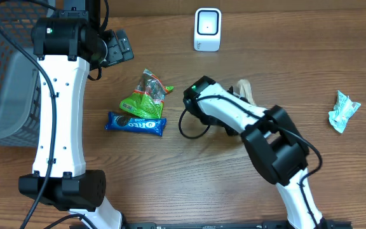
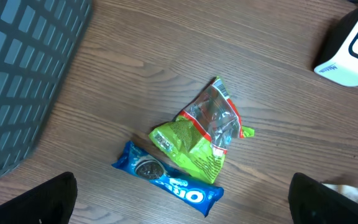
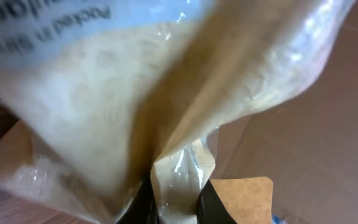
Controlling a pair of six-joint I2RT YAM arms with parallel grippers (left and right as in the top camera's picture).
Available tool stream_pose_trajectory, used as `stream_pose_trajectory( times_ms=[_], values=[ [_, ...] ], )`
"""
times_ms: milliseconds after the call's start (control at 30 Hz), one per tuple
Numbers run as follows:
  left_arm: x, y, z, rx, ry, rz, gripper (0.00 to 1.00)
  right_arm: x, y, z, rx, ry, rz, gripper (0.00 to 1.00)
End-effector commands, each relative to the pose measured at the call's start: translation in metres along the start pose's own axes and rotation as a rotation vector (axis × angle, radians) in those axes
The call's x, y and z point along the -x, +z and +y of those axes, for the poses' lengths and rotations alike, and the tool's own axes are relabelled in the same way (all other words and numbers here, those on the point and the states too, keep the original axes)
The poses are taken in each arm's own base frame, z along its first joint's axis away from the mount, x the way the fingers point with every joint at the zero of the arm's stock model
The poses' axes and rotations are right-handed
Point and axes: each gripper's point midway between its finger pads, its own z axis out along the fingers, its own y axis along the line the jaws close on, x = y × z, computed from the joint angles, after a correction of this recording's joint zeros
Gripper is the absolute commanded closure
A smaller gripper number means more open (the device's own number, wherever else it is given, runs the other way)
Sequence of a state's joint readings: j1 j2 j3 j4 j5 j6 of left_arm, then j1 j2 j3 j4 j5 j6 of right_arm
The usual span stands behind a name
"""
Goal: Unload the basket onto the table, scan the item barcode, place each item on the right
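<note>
The item, a tan and clear plastic pouch (image 3: 166,93), fills the right wrist view, and my right gripper (image 3: 176,202) is shut on its lower seam. Its print is blurred and I cannot make out a barcode. Overhead, only a corner of the pouch (image 1: 244,88) shows above the right arm, below and to the right of the white scanner (image 1: 207,29). The right gripper itself is hidden under its arm there. My left gripper (image 2: 182,186) hangs open above the table, holding nothing. It sits at the back left overhead (image 1: 116,48). The scanner (image 2: 353,53) shows at the left wrist view's top right.
A green snack bag (image 1: 143,98) lies on a blue Oreo pack (image 1: 135,123) left of centre. A teal wrapper (image 1: 343,111) lies at the far right. A grey mesh basket (image 1: 5,83) stands at the left edge.
</note>
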State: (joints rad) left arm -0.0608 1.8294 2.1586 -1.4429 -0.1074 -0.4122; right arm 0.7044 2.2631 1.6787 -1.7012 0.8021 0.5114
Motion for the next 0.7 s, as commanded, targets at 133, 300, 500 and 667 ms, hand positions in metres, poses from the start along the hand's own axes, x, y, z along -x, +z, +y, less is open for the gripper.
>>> stream_pose_trajectory(
  times_ms=[133, 300, 500, 667],
  values=[
    [0.001, 0.004, -0.001, -0.001, 0.015, 0.005, 0.0, -0.01, -0.044, 0.04, 0.031, -0.017, -0.1, 0.91],
    [0.001, 0.004, -0.001, -0.001, 0.015, 0.005, 0.0, -0.008, -0.06, 0.044, -0.022, -0.003, -0.185, 0.72],
    [0.001, 0.004, -0.001, -0.001, 0.015, 0.005, 0.0, -0.003, -0.059, 0.031, -0.03, 0.115, -0.204, 0.96],
    [0.001, 0.004, -0.001, -0.001, 0.015, 0.005, 0.0, -0.004, -0.051, 0.008, 0.041, 0.319, -0.157, 0.96]
  ],
)
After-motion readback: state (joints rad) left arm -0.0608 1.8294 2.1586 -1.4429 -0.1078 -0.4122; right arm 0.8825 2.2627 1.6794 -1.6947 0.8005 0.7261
